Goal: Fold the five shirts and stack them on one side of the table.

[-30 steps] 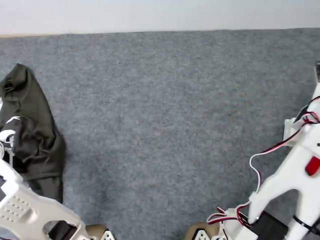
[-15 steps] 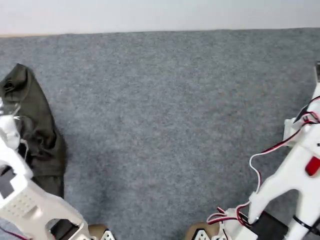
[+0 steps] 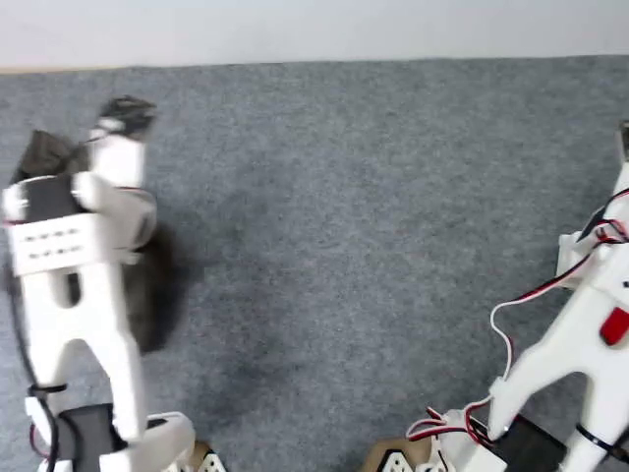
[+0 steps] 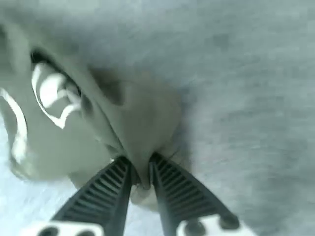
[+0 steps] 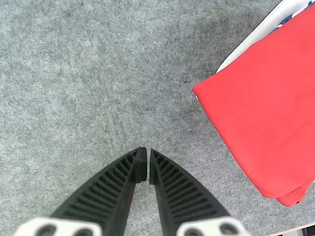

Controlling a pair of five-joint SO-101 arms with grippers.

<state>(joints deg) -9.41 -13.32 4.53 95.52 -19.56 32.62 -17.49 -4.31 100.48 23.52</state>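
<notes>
The left gripper (image 4: 139, 166) was clamped on a fold of the dark olive fabric shirt (image 4: 147, 110) beyond its tips. This was likely the pick-up step, and the shirt needed spreading flat next. The right gripper (image 5: 146, 157) sat closed, empty.

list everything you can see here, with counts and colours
olive shirt: one, dark olive with white print, crumpled at the left side of the table in the high view, a fold pinched in the left hand
red shirt: one, red, folded, lying flat beside the right hand
white fabric: one edge, white, sticking out from under the red shirt; cannot tell what it is
table cover: one, grey felt, over the whole table
cables: a bundle, red, white and black, along the right arm
left arm: one, white, over the olive shirt
right arm: one, white, at the right edge
left hand: black fingers, shut on the shirt fold
right hand: black fingers, shut, empty, above bare felt
</notes>
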